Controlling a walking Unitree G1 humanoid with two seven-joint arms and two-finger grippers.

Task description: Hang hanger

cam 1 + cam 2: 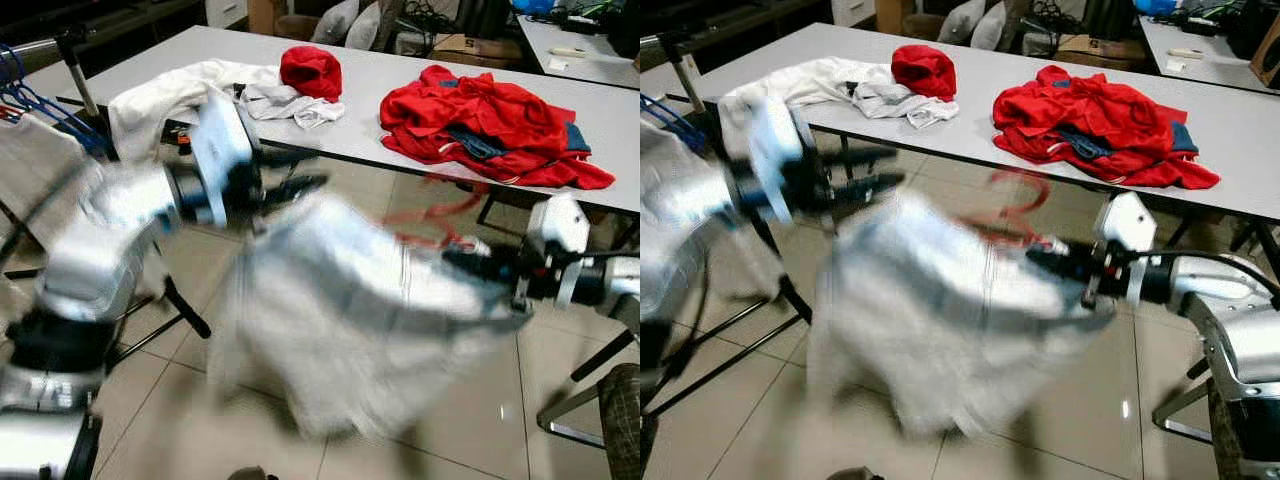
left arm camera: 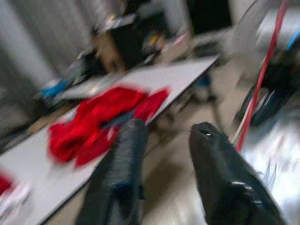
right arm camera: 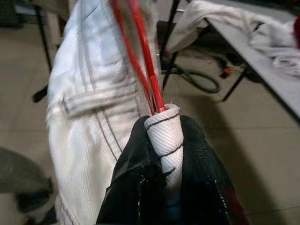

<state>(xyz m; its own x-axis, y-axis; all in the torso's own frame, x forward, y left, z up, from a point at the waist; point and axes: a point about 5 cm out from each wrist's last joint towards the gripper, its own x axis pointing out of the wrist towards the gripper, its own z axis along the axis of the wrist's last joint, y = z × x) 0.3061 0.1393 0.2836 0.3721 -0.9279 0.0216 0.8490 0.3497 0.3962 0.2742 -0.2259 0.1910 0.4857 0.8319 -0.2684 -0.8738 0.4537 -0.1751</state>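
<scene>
Midway: right gripper (image 3: 161,164) is pinching the white garment (image 1: 350,300) on its red hanger (image 3: 140,51); left gripper (image 2: 168,140) is spread, empty; hanging remains undone.

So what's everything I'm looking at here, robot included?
Tables: two, white, one long, across the back of the room, another behind it at the right.
Red clothes: one pile, on the long table toward the robot's right.
Red cap: one, on the table near the middle.
White clothes: one heap, draped over the table's left end.
White garment: one, blurred, hanging in front of the robot over the tiled floor.
Red hanger: one, inside the white garment.
Rack: one, dark, at the far left, blue hangers on it.
Left gripper: black fingers open, above the garment.
Right gripper: black, shut on the garment and hanger.
</scene>
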